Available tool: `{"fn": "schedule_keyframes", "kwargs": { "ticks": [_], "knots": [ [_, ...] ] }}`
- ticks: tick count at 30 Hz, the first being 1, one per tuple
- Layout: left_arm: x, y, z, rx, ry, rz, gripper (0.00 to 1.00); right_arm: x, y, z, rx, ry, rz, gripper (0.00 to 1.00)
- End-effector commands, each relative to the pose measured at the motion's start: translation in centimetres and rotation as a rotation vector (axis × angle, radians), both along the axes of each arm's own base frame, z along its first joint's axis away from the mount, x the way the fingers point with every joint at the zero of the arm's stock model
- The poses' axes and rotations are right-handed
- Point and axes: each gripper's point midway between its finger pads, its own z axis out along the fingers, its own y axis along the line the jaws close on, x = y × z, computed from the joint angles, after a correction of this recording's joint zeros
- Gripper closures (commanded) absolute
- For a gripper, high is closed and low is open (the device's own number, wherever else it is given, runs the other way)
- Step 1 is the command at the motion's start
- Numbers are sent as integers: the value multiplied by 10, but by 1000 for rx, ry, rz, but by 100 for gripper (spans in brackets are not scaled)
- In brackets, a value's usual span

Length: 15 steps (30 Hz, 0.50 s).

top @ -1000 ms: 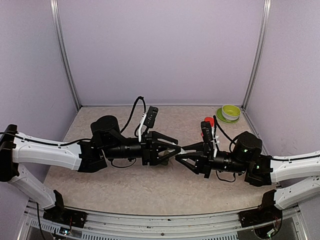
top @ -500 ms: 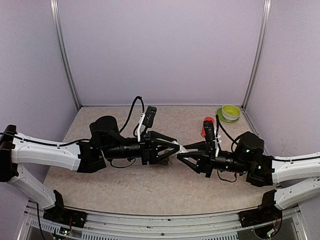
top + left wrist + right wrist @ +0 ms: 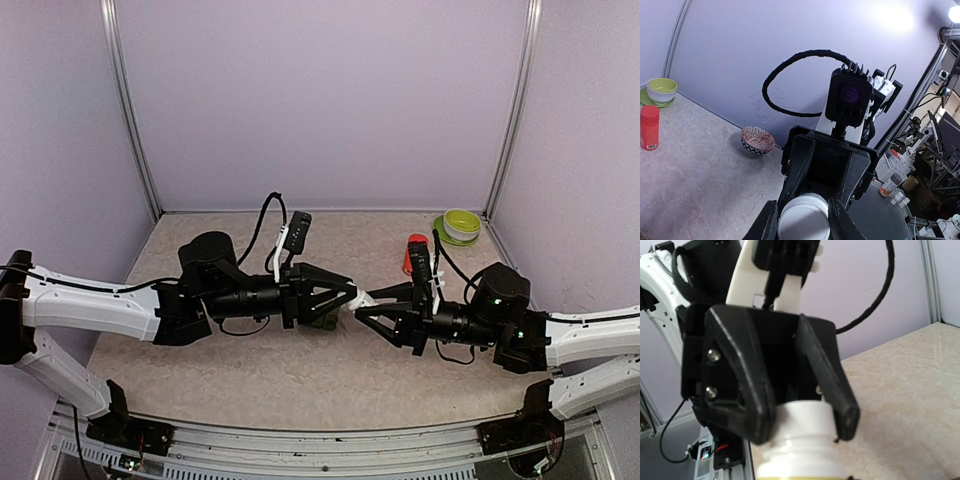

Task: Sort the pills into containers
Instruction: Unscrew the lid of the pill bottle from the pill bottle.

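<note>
Where my two arms meet over the middle of the mottled beige tabletop [image 3: 300, 385], I have the left gripper [image 3: 346, 297] and the right gripper [image 3: 364, 308] tip to tip. A small bottle with a white round cap [image 3: 804, 221] is caught between them, lifted off the table. Through the right wrist camera I see the left gripper's black fingers [image 3: 750, 390] pressed against both sides of the cap, so that gripper is clamped on the bottle's top end. Through the left wrist camera the right gripper's black fingers [image 3: 802, 165] converge on the bottle from the opposite end, one on each flank, gripping its body behind the cap. The cap partly hides the contact itself. Of the body I get only a pale yellowish band at the bottom edge of the right wrist view.

Just below the left gripper, on the table, a corner of the dark-green strip of small square containers [image 3: 323, 322] peeks out. The fingers above cover most of it, and I cannot tell how its lids stand.

Farther back, next to the right arm's wrist camera, a red-orange cylindrical bottle [image 3: 413, 255] stands upright, apart from the containers. In the far right corner a lime-green bowl [image 3: 461, 222] sits on a green saucer [image 3: 445, 237]. The left wrist camera also shows a small red-and-dark patterned bowl [image 3: 757, 140] on the table close to the wall, well apart from the red-orange bottle.
</note>
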Motion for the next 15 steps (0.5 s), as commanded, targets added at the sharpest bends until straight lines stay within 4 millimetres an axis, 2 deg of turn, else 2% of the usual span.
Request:
{"fn": "schedule_keyframes", "kwargs": {
  "ticks": [1, 15],
  "knots": [
    [-6, 0, 10, -36, -8, -30, 72, 0, -2, -4, -17, -7, -3, 80],
    [24, 17, 9, -22, 182, 146, 73, -1, -20, -5, -21, -134, -53, 81]
  ]
}}
